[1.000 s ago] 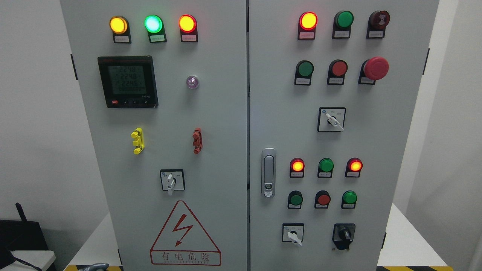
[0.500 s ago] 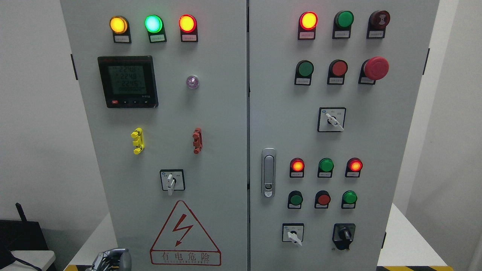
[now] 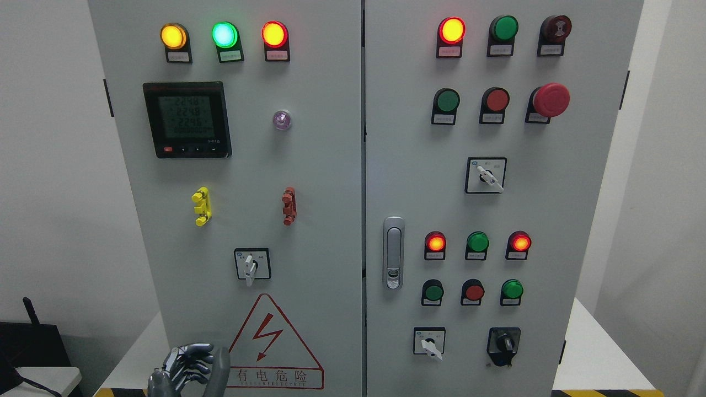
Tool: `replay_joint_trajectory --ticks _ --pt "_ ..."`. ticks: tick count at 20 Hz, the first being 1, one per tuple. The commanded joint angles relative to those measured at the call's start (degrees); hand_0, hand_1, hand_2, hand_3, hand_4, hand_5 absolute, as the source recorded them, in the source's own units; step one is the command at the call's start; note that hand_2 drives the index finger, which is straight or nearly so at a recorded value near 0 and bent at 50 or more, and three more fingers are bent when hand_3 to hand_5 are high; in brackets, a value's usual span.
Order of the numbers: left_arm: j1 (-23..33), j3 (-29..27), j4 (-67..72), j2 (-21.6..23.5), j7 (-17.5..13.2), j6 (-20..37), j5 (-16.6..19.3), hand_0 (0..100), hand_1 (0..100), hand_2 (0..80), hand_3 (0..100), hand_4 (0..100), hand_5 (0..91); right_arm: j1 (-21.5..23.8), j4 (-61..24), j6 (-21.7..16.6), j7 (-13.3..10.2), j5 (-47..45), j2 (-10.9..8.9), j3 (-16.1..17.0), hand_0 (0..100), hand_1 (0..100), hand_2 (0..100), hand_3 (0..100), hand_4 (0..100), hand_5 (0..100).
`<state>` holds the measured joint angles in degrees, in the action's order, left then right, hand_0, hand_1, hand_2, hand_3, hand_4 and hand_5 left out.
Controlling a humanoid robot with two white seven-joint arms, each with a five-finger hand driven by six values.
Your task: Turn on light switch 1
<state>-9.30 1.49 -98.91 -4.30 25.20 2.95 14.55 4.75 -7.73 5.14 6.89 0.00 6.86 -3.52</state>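
The grey electrical cabinet (image 3: 331,165) fills the head view, with two doors. A white-handled rotary switch (image 3: 251,265) sits low on the left door, its handle pointing down. The right door carries more rotary switches: one at mid height (image 3: 486,175) and two near the bottom, one white (image 3: 429,342) and one black (image 3: 503,345). I cannot read which one is labelled 1. My left hand (image 3: 190,366) shows at the bottom left, below and left of the left door's switch, fingers curled and holding nothing. The right hand is out of view.
Lit indicator lamps (image 3: 223,35) run along the top of both doors, above a digital meter (image 3: 187,119). A red mushroom button (image 3: 549,100), a door latch (image 3: 392,252) and push buttons (image 3: 473,290) are on the right door. A warning triangle (image 3: 271,344) is beside my hand.
My left hand has risen from the bottom edge into view, moving up and to the right in front of the left door. The panel lamps and switches look unchanged.
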Motion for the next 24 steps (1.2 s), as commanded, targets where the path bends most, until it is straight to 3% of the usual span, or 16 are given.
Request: replay_joint_trajectory --ticks 1,10,24 --pt "-1.95 4.57 -0.49 -0.71 2.39 -2.5 2.23 6 48 50.2 68 75 69.9 0.08 0.0 0.04 -0.03 -0.97 0.0 0.0 12 39 0 0 0 0" --pt "-4.32 6.77 -0.58 -1.24 6.7 -7.43 2.32 9 51 50.6 68 76 71.7 -0.01 0.0 0.04 -0.03 -0.97 0.0 0.0 12 39 0 0 0 0" --pt "-9.5 7.74 -1.11 -1.68 9.17 -12.53 2.24 11 55 50.7 68 77 72.2 -0.01 0.0 0.04 -0.03 -0.97 0.0 0.0 12 39 0 0 0 0"
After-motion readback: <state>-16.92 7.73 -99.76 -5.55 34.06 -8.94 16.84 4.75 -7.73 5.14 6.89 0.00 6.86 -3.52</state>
